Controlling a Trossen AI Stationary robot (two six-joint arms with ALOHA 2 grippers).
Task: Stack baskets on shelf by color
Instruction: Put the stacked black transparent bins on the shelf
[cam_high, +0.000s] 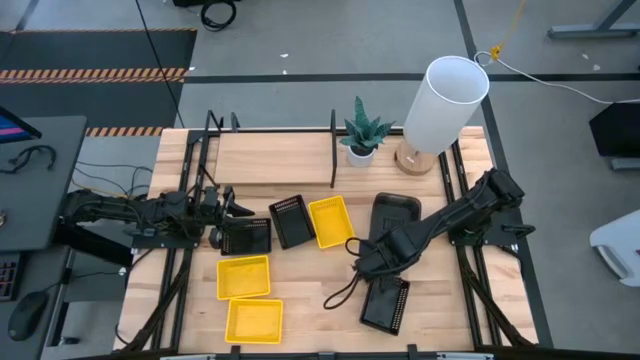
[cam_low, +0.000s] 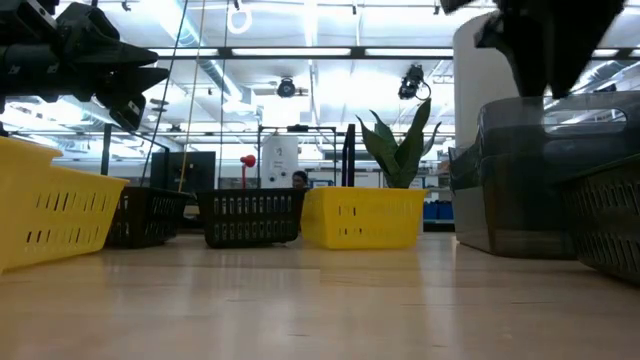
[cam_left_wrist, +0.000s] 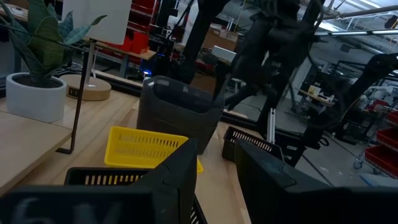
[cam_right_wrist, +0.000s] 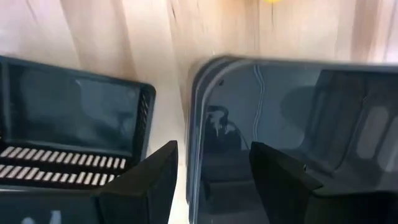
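My right gripper (cam_right_wrist: 214, 155) is open and hangs over the smooth grey basket (cam_high: 397, 212). Its fingers stand on either side of that basket's end wall (cam_right_wrist: 194, 130), one inside and one outside; I see no touch. A black mesh basket (cam_high: 385, 305) lies just beside it. My left gripper (cam_high: 232, 207) is open and held above another black mesh basket (cam_high: 245, 238), clear of it. A third black basket (cam_high: 291, 221) and a yellow one (cam_high: 330, 221) sit mid-table. Two more yellow baskets (cam_high: 243, 277) (cam_high: 253, 320) rest near the front edge. The shelf (cam_high: 275, 160) lies along the far side.
A potted plant (cam_high: 361, 132) and a white-shaded lamp (cam_high: 445, 100) stand at the shelf's right end. A black upright divider (cam_high: 333, 150) rises from the shelf. A black cable (cam_high: 345, 285) loops in the air by the right gripper. Bare wood shows on the shelf's left half.
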